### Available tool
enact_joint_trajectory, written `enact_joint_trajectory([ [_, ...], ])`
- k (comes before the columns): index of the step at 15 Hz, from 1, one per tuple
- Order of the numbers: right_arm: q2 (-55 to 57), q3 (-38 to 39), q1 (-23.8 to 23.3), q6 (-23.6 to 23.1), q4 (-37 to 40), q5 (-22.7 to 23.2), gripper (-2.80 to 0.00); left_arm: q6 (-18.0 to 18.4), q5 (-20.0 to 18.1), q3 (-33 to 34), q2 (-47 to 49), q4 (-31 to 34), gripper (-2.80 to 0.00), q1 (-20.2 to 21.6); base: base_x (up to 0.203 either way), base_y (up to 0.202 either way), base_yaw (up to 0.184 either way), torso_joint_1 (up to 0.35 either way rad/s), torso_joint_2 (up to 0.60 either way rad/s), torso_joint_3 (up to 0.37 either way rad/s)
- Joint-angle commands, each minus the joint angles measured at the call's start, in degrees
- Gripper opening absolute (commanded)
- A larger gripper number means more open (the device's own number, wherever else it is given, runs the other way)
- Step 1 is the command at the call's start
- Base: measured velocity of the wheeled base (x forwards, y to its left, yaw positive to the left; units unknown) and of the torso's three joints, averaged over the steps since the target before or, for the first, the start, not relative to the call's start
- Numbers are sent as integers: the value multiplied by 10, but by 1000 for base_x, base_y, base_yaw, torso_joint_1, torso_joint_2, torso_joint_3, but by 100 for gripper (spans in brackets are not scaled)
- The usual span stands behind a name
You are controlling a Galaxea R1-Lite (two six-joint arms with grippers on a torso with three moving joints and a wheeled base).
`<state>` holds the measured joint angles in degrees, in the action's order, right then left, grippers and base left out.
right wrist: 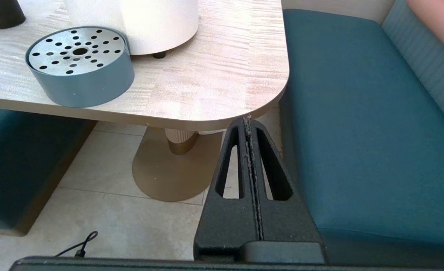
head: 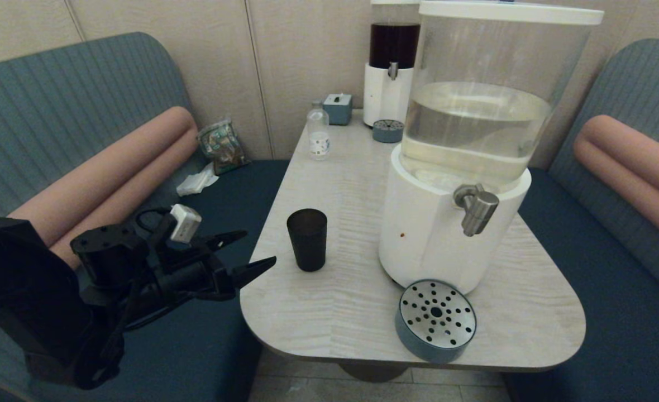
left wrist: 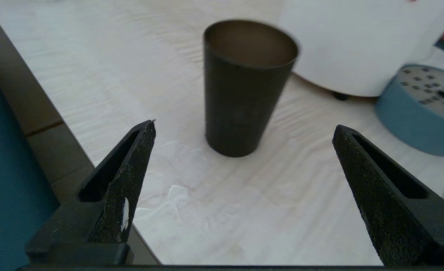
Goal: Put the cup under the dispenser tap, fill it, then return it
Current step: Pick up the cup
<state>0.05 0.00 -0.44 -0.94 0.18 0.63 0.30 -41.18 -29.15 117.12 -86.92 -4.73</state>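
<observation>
A pale table (head: 335,184) stands between teal benches; the cup (head: 307,240) stands upright left of the dispenser (head: 463,167), away from its tap (head: 477,207). The left gripper (head: 246,254) hovers at the table's left edge, spread wide, empty. From the left wrist, the cup (left wrist: 246,86) stands beyond the gaping fingers (left wrist: 131,165). The right gripper (right wrist: 249,124) hangs shut near the table's corner.

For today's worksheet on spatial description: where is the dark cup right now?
In the head view, the cup stands upright on the table, left of the white-based dispenser, just ahead of the open left gripper.
</observation>
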Motion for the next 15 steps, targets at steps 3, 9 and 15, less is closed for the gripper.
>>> enact_joint_trajectory([
  [3,0,0,0,0,0,0,-280,0,-2,-50,59,-6,0,-3,0,0,0,0,0,0],
  [9,0,0,0,0,0,1,-280,-10,-1,-121,108,-7,0,-36,0,0,0,0,0,0],
  [15,0,1,0,0,0,0,-280,-25,26,-185,141,-7,0,-72,0,0,0,0,0,0],
])
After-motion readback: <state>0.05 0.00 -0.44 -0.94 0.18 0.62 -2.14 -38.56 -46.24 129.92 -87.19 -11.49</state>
